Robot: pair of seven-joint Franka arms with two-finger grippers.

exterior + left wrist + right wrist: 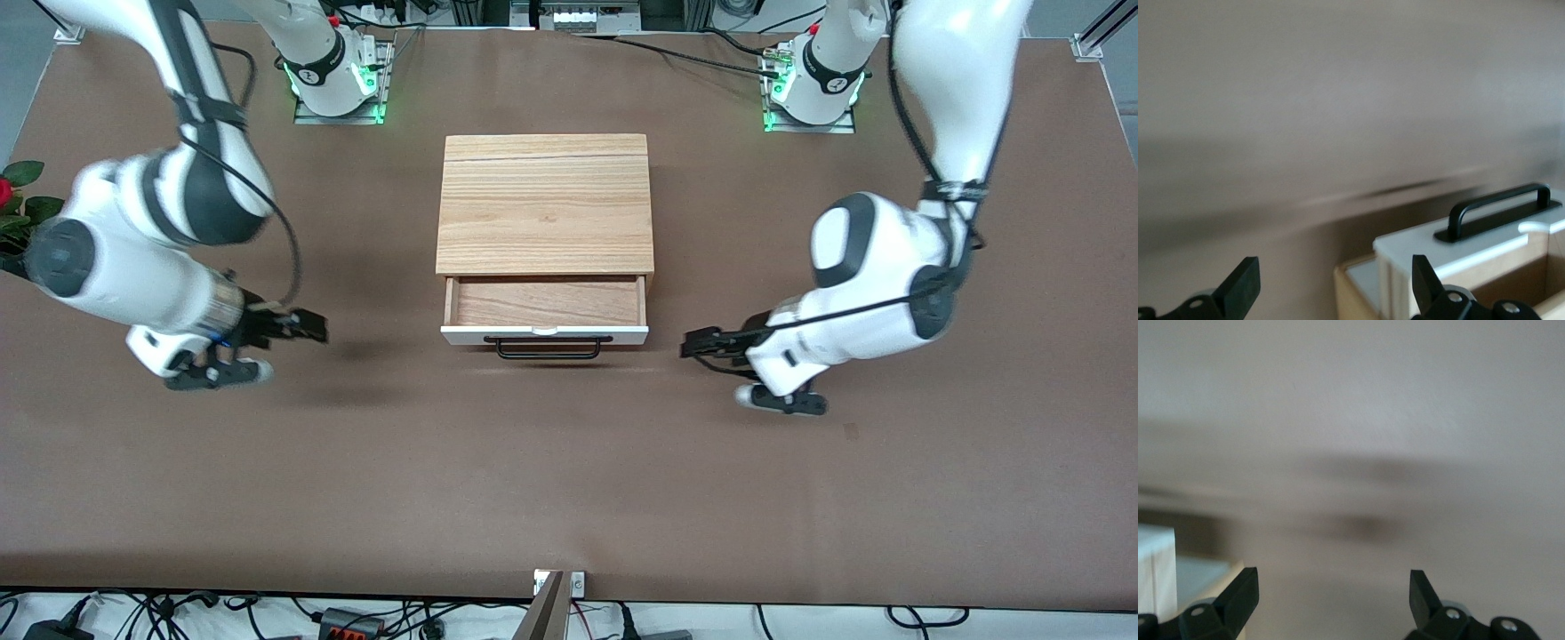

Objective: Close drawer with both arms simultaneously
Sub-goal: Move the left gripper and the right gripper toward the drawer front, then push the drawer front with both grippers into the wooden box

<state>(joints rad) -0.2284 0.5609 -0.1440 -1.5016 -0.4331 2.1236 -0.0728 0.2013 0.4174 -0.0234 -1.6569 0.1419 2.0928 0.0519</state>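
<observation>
A: Which step is this?
B: The approach. The left gripper [698, 347] and right gripper [307, 327] hang high at either end of the drawer [545, 307], fingers apart, touching nothing.

A: And the drawer?
B: Pulled partway out of the cabinet [545, 203] mid-table, handle [548, 347] toward the camera.

A: Next?
B: Probably both must swing in front of the white panel and push together.

A: Obstacles?
B: None; a rose [16, 209] sits at the table [569, 480] edge.

Robotics lab: bolted arm bases [338, 84], cables [356, 622].
</observation>
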